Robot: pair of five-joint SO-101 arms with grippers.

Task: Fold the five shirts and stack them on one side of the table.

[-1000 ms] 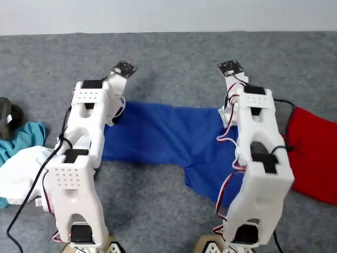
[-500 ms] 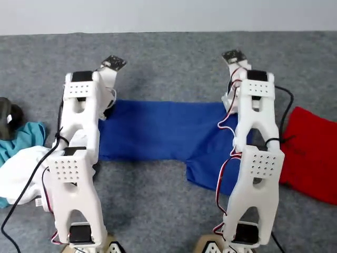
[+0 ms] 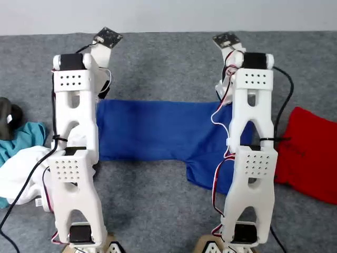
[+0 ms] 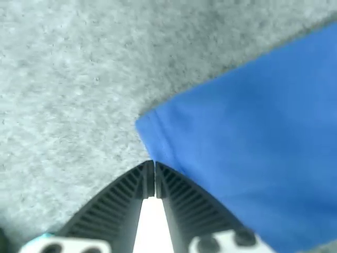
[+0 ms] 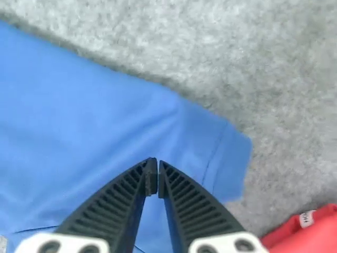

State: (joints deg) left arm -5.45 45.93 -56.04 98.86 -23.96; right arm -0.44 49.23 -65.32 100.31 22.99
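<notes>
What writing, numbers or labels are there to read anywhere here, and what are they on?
No text here can be read.
White tag on the red shirt: dark marks, too blurred to read.
Blue shirt: plain, no print showing.

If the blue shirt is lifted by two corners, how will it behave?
Probably floppy: the blue shirt lies flat as thin cloth, so its middle would sag. It looks light, and may drag on the rough grey table.
</notes>
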